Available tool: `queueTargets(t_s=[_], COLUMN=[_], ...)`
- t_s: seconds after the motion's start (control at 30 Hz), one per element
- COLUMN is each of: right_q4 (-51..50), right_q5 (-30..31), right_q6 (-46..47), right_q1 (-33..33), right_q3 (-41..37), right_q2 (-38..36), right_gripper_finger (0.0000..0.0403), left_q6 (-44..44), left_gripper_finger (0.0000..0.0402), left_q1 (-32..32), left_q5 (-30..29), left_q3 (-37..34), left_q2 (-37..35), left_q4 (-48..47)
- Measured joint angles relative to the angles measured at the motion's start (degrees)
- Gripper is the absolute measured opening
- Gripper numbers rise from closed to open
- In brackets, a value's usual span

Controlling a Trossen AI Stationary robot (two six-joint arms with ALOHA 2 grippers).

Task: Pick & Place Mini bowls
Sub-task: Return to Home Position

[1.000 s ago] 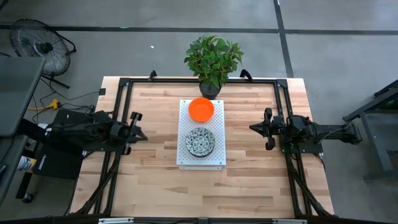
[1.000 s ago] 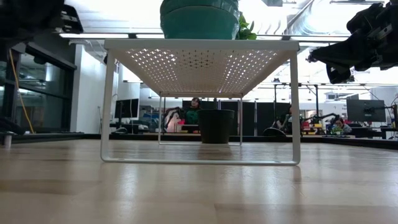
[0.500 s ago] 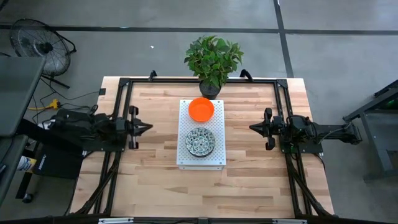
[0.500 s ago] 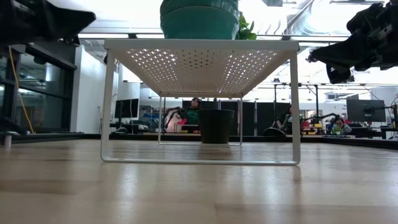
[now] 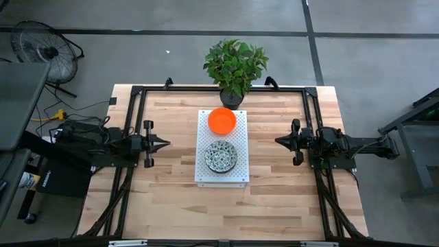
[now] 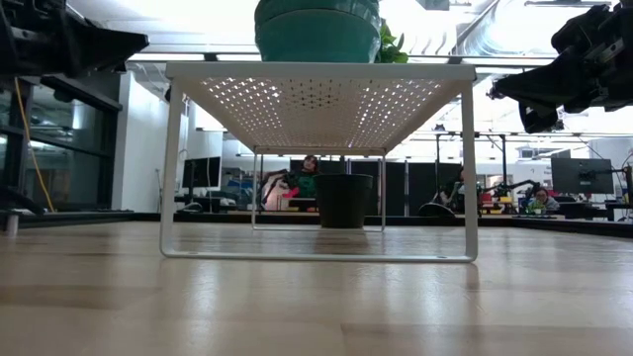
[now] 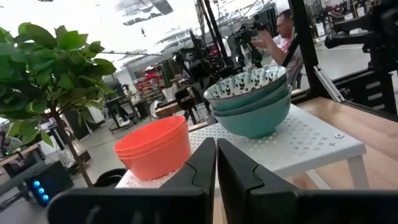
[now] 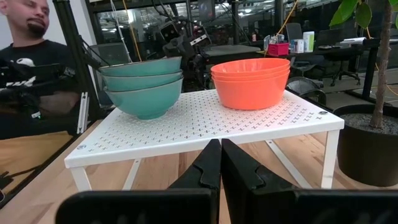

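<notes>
**At both sides of the table, the jaws are staying shut and empty**

On the left side of the table (image 5: pixel 171 199), the left jaws are pressing together, tip against tip. They are holding nothing. They are hanging above the wood and pointing at the white shelf (image 5: pixel 206 175), apart from it.

On the right side, the right jaws are pressing together too, and they are also holding nothing. They are facing the shelf from the other side, apart from it as well.

Between the two arms, the shelf is standing in the middle of the table on thin white legs. All six mini bowls are sitting on top of it in two stacks. The three orange bowls (image 5: pixel 221 121) are nesting one inside the other at the far end of the shelf. The three white bowls with the green pattern (image 5: pixel 221 156) are nesting just beside them, near the middle of the shelf.

Behind the shelf, a leafy green plant (image 5: pixel 235 63) is standing in a dark pot at the far edge of the table.
</notes>
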Motion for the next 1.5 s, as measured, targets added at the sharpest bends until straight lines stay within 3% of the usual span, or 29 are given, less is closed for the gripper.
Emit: queueTargets(t_s=[1.5], right_q4=[0.0], right_q5=[0.0], right_q6=[0.0], right_q1=[0.0], right_q3=[0.0], right_q2=[0.0], right_gripper_finger=[0.0], left_q6=[0.0], left_gripper_finger=[0.0009], left_q1=[0.0], left_q5=[0.1], left_q3=[0.1], left_q2=[0.0], left_q4=[-2.0])
